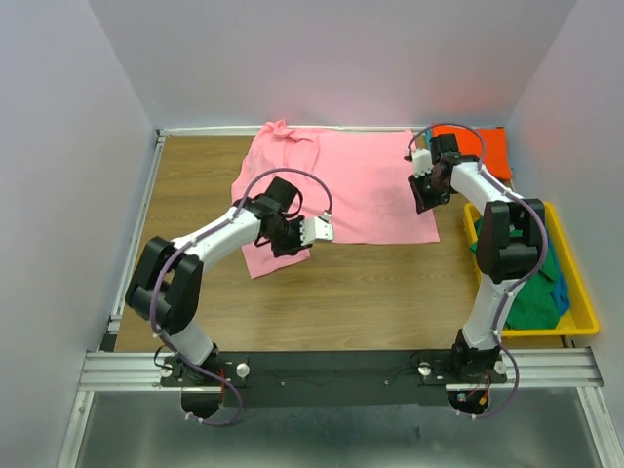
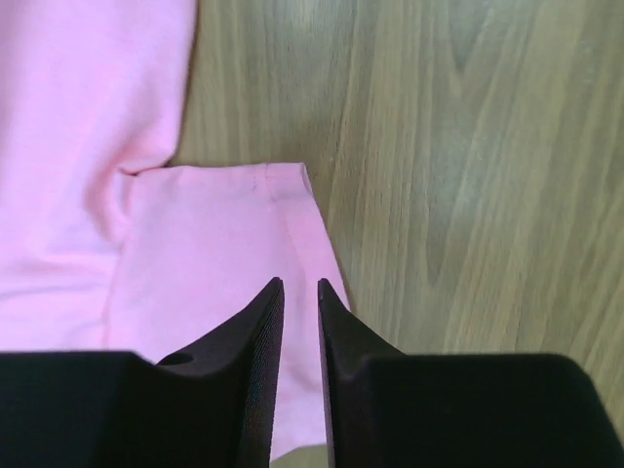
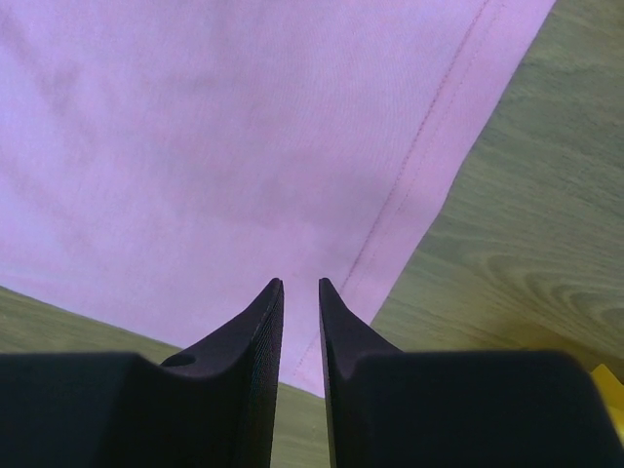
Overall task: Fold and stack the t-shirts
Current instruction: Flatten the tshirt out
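The pink t-shirt [image 1: 341, 185] is laid flat near the yellow bin [image 1: 583, 302], its long axis running toward the bin and its hem [image 3: 409, 234] at the end nearest it. The right gripper [image 3: 300, 285] is positioned over a corner of that hem. The left gripper [image 2: 300, 285] is positioned over the sleeve [image 2: 214, 253] at the end far from the bin. Both arms are bent and pitched downward. Jaws are nearly pressed together, with a narrow slit left and nothing pinched.
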`<state>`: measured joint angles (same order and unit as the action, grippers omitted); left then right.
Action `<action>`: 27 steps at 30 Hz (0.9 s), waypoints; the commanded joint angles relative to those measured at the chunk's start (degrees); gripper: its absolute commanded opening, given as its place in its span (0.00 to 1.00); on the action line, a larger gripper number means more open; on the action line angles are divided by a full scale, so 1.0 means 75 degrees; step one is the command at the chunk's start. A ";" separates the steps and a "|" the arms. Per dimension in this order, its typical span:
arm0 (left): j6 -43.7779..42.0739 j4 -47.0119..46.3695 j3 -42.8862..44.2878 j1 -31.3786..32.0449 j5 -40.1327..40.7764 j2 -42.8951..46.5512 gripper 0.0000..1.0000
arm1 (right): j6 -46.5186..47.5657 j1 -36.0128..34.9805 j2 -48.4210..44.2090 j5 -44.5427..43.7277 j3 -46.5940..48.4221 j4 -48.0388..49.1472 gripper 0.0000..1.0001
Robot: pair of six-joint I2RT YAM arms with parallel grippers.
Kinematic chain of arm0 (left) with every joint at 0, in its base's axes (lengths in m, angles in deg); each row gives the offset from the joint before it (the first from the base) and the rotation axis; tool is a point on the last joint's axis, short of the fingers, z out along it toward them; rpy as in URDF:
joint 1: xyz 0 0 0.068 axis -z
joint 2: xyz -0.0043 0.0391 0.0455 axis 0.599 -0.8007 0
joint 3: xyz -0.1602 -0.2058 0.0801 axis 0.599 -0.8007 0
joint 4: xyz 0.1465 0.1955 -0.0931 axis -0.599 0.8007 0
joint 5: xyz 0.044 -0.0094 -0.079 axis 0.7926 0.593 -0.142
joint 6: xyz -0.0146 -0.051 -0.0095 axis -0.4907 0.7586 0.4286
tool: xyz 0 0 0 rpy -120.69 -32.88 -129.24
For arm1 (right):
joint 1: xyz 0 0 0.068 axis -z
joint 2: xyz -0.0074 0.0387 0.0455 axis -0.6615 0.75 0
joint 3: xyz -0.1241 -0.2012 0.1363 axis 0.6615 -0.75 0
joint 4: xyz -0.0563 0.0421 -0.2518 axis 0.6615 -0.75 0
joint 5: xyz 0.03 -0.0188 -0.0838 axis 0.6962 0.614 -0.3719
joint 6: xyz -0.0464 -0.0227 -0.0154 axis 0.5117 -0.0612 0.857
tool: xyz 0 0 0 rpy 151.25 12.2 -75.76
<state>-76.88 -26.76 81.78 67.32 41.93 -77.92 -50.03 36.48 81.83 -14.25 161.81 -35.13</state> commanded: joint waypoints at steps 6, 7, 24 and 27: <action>-0.0138 0.0299 0.0882 -0.1500 -0.0609 -0.0222 0.32 | -0.0147 0.0001 0.0356 -0.0142 0.0199 -0.0077 0.28; -0.0101 0.0543 0.1476 -0.2107 -0.0783 -0.0517 0.32 | -0.0171 0.0013 0.0449 -0.0130 0.0327 -0.0088 0.28; 0.1330 -0.0627 0.1813 -0.3472 0.2391 -0.2853 0.17 | -0.0149 -0.0081 0.1704 -0.1068 0.0752 -0.0182 0.28; 0.1212 -0.0568 0.1262 -0.3472 0.2531 -0.2467 0.15 | -0.0020 -0.0116 0.1599 -0.1326 0.0435 -0.0205 0.28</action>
<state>-67.94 -34.36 97.01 41.73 55.24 -96.70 -51.86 36.31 91.38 -20.02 168.74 -34.87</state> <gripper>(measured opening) 0.158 0.279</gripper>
